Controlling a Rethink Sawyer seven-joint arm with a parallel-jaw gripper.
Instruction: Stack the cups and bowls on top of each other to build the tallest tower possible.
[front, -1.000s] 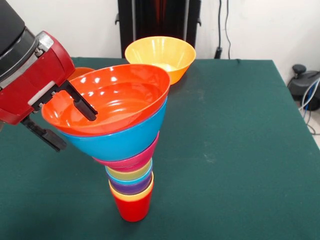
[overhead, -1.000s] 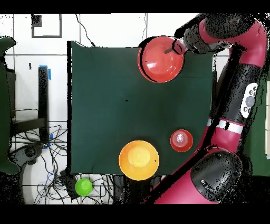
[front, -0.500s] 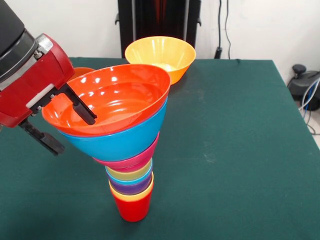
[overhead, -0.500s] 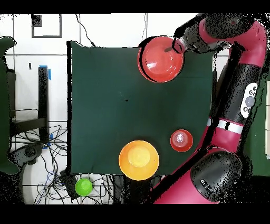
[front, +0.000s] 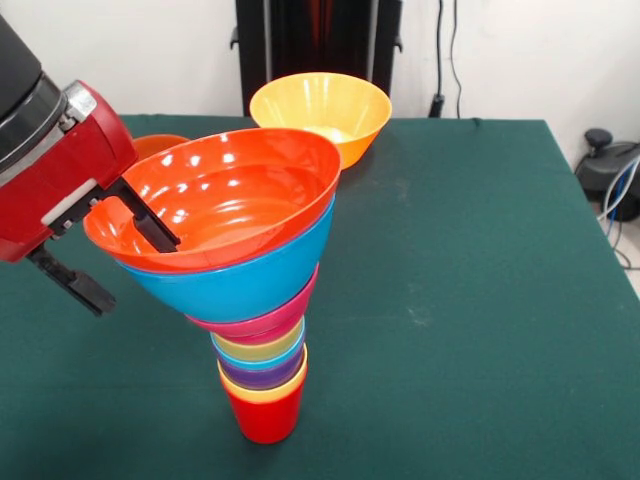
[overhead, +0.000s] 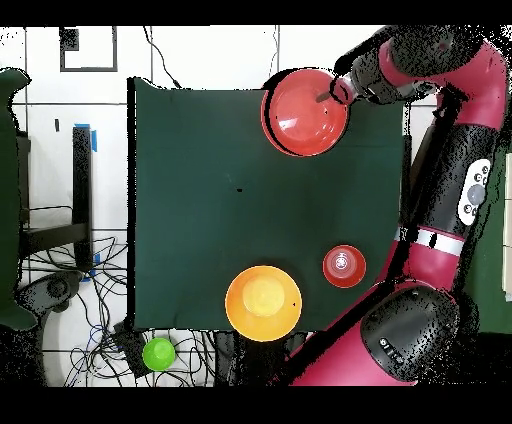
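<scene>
The tower stands near the table's front in the front view. Its base is a red cup (front: 265, 415), with yellow-orange, purple, blue and pale yellow cups (front: 262, 362) nested above. Over them come a pink bowl (front: 270, 318), a blue bowl (front: 250, 275) and a wide orange bowl (front: 225, 195) on top. My gripper (front: 133, 274) is open at the top bowl's left rim, straddling it. One finger (front: 150, 222) is inside the bowl and the other is outside, below the rim. From overhead, the gripper (overhead: 335, 92) is at the right edge of the orange bowl (overhead: 303, 112).
A large yellow-orange bowl (front: 320, 110) sits at the table's far side, also seen from overhead (overhead: 263, 302). A small orange bowl (front: 160, 145) peeks out behind the tower and shows from overhead (overhead: 344, 266). A green object (overhead: 158, 353) lies off the table among cables.
The gripper has shifted a little to the left in the front view, so the inner finger now sits closer to the bowl's rim. The tower has not moved.
</scene>
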